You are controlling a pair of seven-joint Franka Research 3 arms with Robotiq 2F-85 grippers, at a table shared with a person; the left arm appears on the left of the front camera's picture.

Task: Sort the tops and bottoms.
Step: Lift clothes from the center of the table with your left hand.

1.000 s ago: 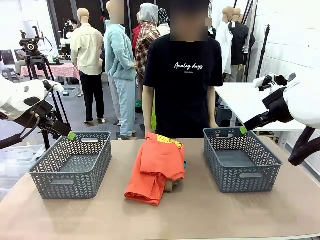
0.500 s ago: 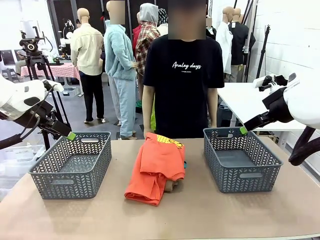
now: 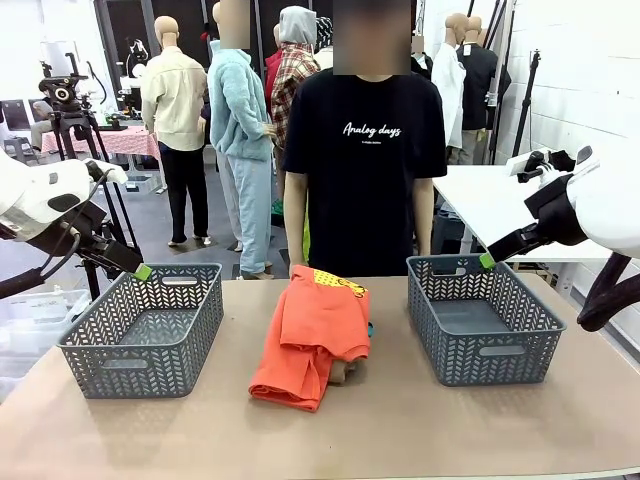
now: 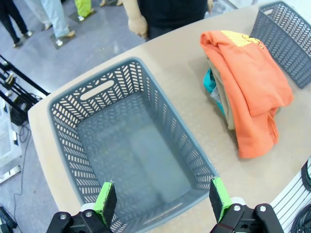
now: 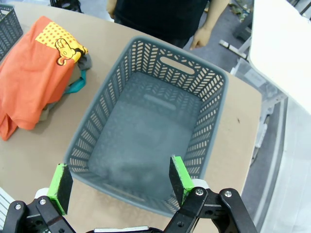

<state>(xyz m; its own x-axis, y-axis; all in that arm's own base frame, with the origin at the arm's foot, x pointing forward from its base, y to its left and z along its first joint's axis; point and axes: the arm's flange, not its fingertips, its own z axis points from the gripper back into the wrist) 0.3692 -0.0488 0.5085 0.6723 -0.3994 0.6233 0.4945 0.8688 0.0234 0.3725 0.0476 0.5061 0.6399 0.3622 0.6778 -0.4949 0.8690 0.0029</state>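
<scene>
A pile of tops lies at the table's middle. An orange-red T-shirt [image 3: 315, 335] [image 4: 252, 87] [image 5: 34, 82] is on top, and tan cloth [image 3: 343, 372] and a teal edge [image 4: 211, 82] [image 5: 77, 85] peek out beneath it. Bottoms are hidden or out of view. My left gripper [image 3: 143, 272] [image 4: 163, 199] hangs open above the near left rim of the left grey basket [image 3: 100, 350] [image 4: 97, 90]. Over the right grey basket [image 3: 490, 365] [image 5: 175, 63] my right gripper [image 3: 487, 261] [image 5: 120, 182] is open too. Nothing is between either pair of fingers, and both baskets are empty.
A person in a black T-shirt [image 3: 365, 150] stands at the far edge behind the pile, arms hanging. A white table [image 3: 490, 200] stands beyond the right basket. Bare tabletop [image 3: 330, 440] lies in front of the pile and baskets.
</scene>
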